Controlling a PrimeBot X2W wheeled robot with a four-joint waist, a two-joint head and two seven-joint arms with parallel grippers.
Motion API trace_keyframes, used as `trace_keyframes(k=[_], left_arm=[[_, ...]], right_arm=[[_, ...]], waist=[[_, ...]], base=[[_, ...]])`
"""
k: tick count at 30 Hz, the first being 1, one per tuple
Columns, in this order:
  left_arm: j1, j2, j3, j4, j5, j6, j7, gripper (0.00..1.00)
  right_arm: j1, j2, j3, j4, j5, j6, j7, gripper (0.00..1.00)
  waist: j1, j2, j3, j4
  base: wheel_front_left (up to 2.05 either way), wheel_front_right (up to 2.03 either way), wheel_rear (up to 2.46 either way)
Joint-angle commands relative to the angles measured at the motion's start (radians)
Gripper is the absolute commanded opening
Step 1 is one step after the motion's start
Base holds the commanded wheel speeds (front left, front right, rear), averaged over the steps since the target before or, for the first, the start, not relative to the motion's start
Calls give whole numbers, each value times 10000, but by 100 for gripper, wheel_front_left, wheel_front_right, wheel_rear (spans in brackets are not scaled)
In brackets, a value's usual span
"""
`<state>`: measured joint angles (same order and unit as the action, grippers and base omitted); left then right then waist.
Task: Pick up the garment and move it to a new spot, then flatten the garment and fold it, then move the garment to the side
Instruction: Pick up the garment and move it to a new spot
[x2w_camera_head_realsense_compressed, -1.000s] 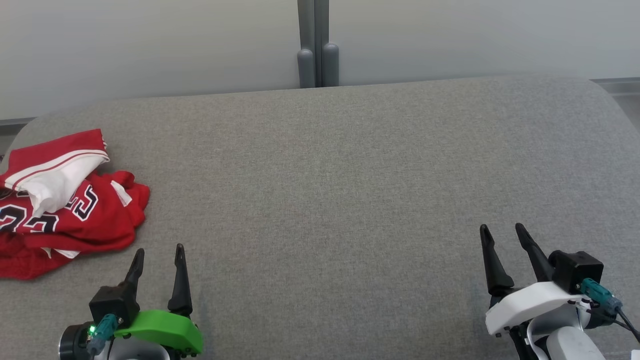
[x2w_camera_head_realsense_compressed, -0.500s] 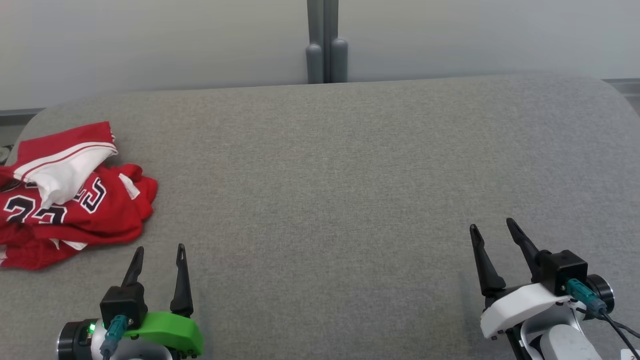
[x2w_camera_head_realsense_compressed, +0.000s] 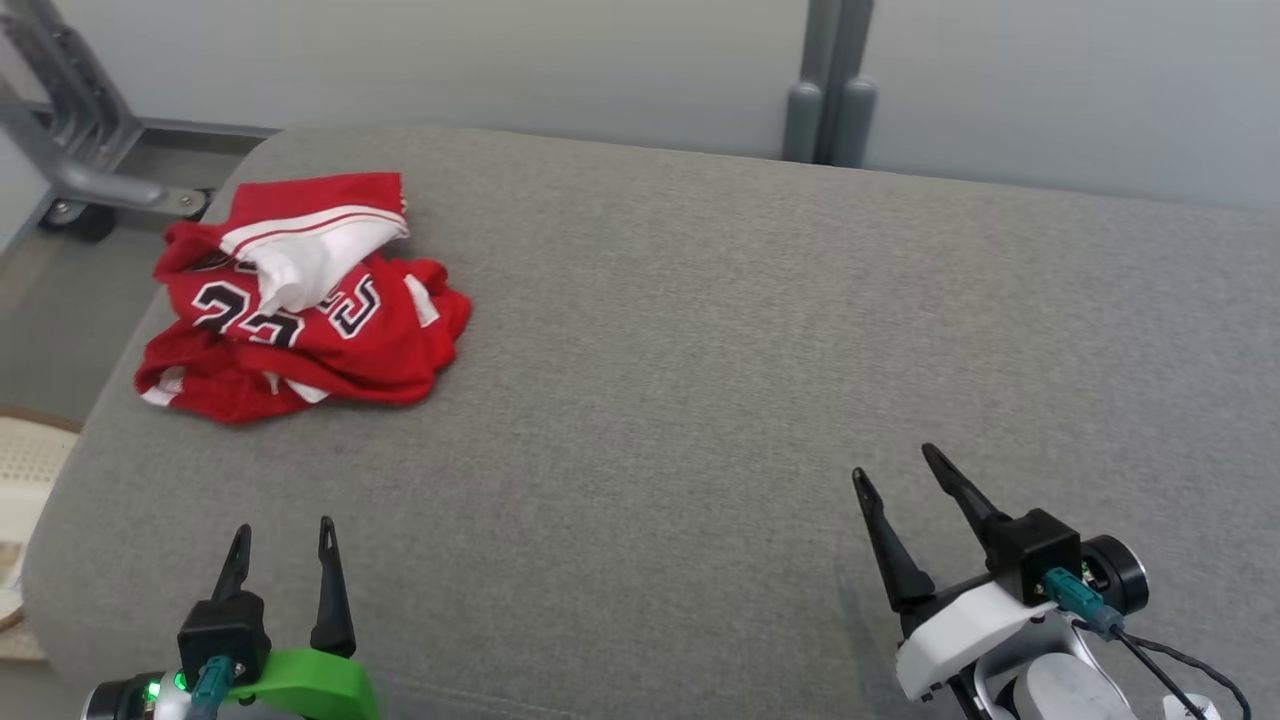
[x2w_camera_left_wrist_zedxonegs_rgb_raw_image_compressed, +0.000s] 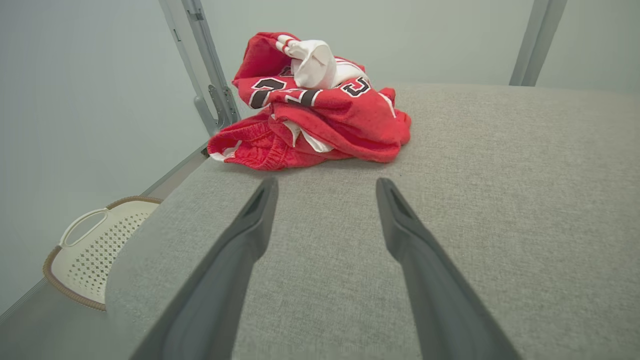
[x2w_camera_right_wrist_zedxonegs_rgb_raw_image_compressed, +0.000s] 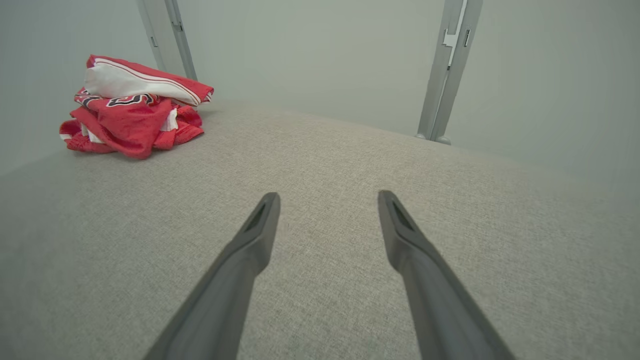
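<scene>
The garment (x2w_camera_head_realsense_compressed: 300, 300) is a crumpled red jersey with white trim and dark numbers, heaped near the far left corner of the grey padded surface (x2w_camera_head_realsense_compressed: 700, 350). My left gripper (x2w_camera_head_realsense_compressed: 282, 527) stands open at the lower left, well short of the heap, nothing between its fingers. In the left wrist view the garment (x2w_camera_left_wrist_zedxonegs_rgb_raw_image_compressed: 315, 105) lies just beyond the open left gripper (x2w_camera_left_wrist_zedxonegs_rgb_raw_image_compressed: 325, 184). My right gripper (x2w_camera_head_realsense_compressed: 892, 460) is open at the lower right, far from the cloth. The right wrist view has the garment (x2w_camera_right_wrist_zedxonegs_rgb_raw_image_compressed: 132, 107) at upper left, distant from the open right gripper (x2w_camera_right_wrist_zedxonegs_rgb_raw_image_compressed: 327, 196).
A grey metal frame with a wheel (x2w_camera_head_realsense_compressed: 70, 180) stands off the surface's far left corner. A white perforated basket (x2w_camera_left_wrist_zedxonegs_rgb_raw_image_compressed: 92, 247) sits on the floor to the left. Grey posts (x2w_camera_head_realsense_compressed: 830, 110) rise behind the far edge against a pale wall.
The head camera has turned left, so the whole picture has shifted right and the garment sits further into view. Both grippers stay open; the right one appears further left in the picture.
</scene>
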<state>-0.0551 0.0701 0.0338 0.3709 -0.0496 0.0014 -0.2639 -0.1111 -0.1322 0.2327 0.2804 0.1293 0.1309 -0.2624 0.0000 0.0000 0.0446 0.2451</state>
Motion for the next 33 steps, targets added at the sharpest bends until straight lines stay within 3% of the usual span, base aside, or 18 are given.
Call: trace_keyframes(k=[1, 9, 15, 20, 25, 33], left_arm=[[205, 6, 82, 16, -8, 45, -9, 100], [511, -90, 631, 68, -445, -115, -9, 100], [-371, -40, 1060, 517, -988, -773, -11, 100], [-1808, 699, 1228, 1156, -1100, -1119, -9, 100], [-3623, 1812, 1184, 2153, -1415, -1271, -7, 100], [-5828, 2989, 70, 3156, -2595, -1312, 995, 100]], right_arm=[[-146, -3, 94, 52, 92, -4, -36, 100], [-298, -8, 658, 241, 283, -4, -36, 100], [-417, -255, 637, 255, 344, -3, -36, 100], [-556, -496, 540, 193, 365, -4, -36, 100], [-709, -606, 517, 132, 315, -3, -36, 100], [-948, -759, 471, 42, 301, -6, -36, 100]], waist=[[0, 0, 78, 1084], [0, 0, 231, 1399], [0, 0, 734, 931], [0, 0, 1185, 436], [0, 0, 1612, -126], [0, 0, 2089, -883]], base=[[0, 0, 0], [0, 0, 0], [0, 0, 0], [0, 0, 0], [0, 0, 0], [0, 0, 0]])
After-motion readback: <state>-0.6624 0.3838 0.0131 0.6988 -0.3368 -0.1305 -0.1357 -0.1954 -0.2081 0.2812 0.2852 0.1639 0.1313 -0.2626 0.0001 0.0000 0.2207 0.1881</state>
